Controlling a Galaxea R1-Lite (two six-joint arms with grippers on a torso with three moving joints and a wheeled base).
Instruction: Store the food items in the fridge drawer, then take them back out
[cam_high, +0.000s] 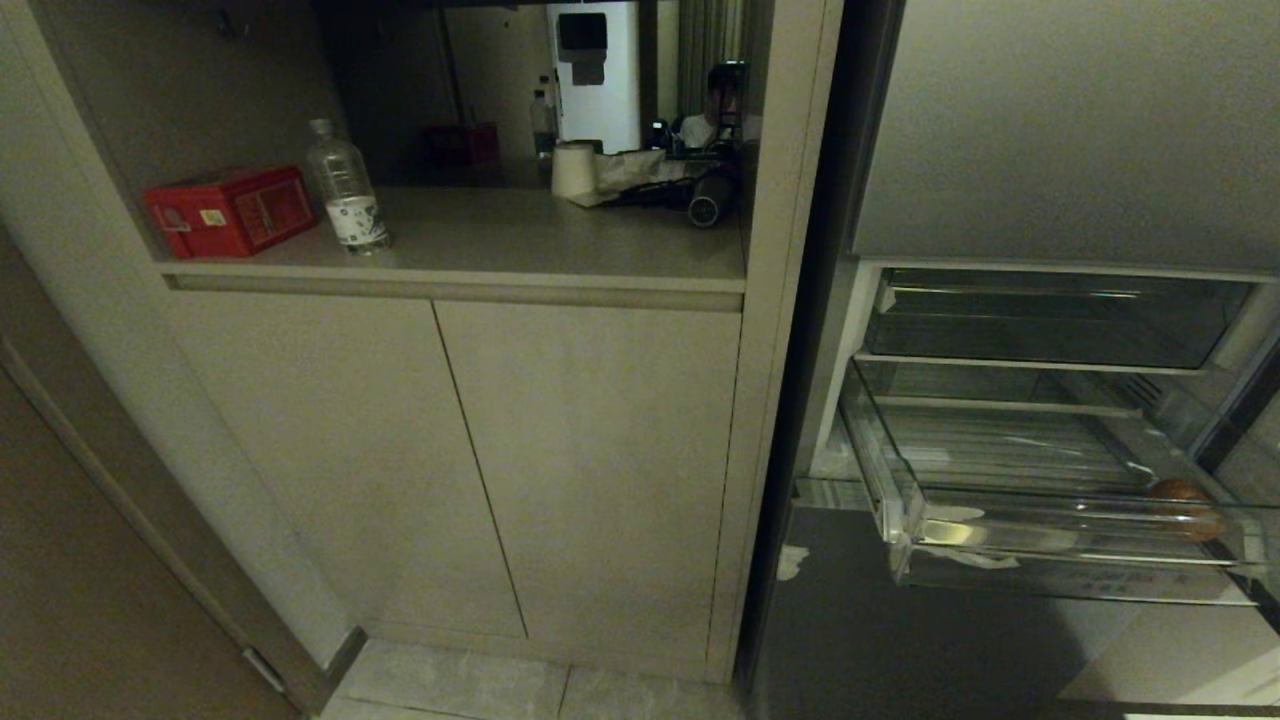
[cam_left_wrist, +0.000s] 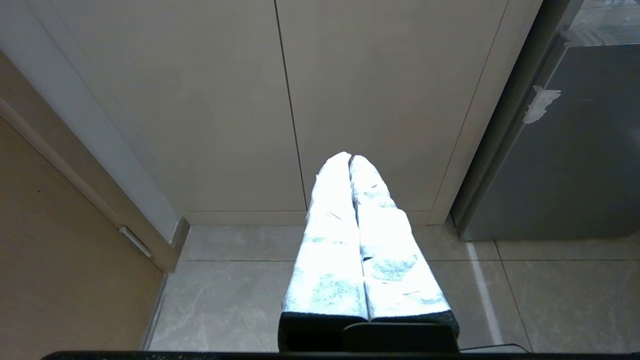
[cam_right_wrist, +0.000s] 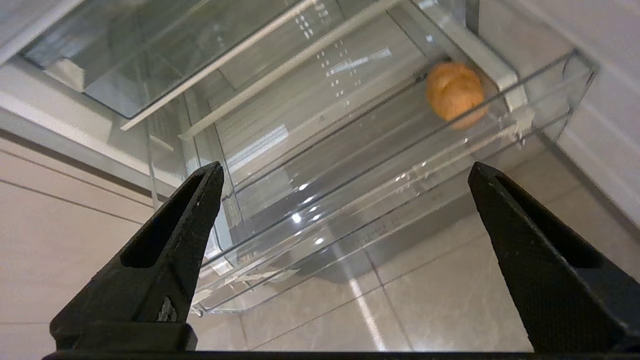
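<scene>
In the head view, the wide clear plastic fridge drawer (cam_high: 1050, 520) with a ribbed floor stands pulled out of the grey steel fridge (cam_high: 1060, 130). The round orange-brown food item (cam_high: 1185, 503) lies inside it, at its front right corner just behind the thick front rim. On the beige cabinet shelf (cam_high: 500, 240) to the left stand a red box (cam_high: 230, 210) and a clear plastic water bottle (cam_high: 346, 190). Neither arm shows here.

In the left wrist view, the left gripper (cam_left_wrist: 350, 159) points at the pale cabinet doors (cam_left_wrist: 300, 100) above the tiled floor (cam_left_wrist: 525, 290), its white-wrapped fingers pressed together and empty.

In the right wrist view, the right gripper (cam_right_wrist: 345, 172) hovers outside the drawer's front (cam_right_wrist: 350, 210), its black fingers (cam_right_wrist: 190, 210) spread wide and empty, apart from the food item (cam_right_wrist: 454, 92).
</scene>
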